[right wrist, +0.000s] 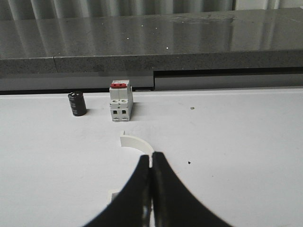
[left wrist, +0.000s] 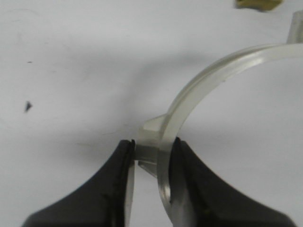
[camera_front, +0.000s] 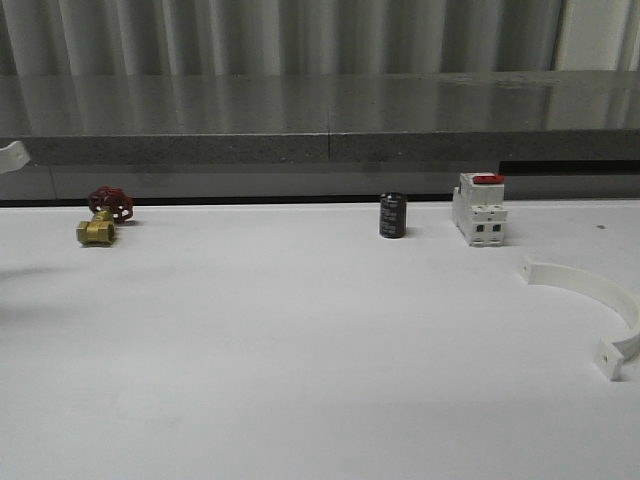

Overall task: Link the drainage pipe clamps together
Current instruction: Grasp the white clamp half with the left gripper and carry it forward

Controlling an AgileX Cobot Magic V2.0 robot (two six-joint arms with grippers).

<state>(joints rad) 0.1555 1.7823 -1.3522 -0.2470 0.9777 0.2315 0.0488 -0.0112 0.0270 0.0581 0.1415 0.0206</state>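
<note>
One white drainage pipe clamp [left wrist: 213, 75] hangs above the table, and my left gripper [left wrist: 152, 153] is shut on its tab end. Its tip [camera_front: 12, 155] pokes in at the far left edge of the front view, well above the table. The other clamp [camera_front: 600, 300] sits at the table's right side, its arc running off the frame edge. In the right wrist view this half-ring [right wrist: 135, 142] curves behind the fingertips of my right gripper [right wrist: 151, 158], which is shut on nothing. Its lower tab [right wrist: 112, 193] peeks out beside the fingers.
A brass valve with a red handle [camera_front: 100, 220] stands at the back left. A black cylinder [camera_front: 392, 215] and a white switch with a red top [camera_front: 480, 208] stand at the back right. A grey ledge [camera_front: 320, 120] runs behind the white table [camera_front: 300, 350].
</note>
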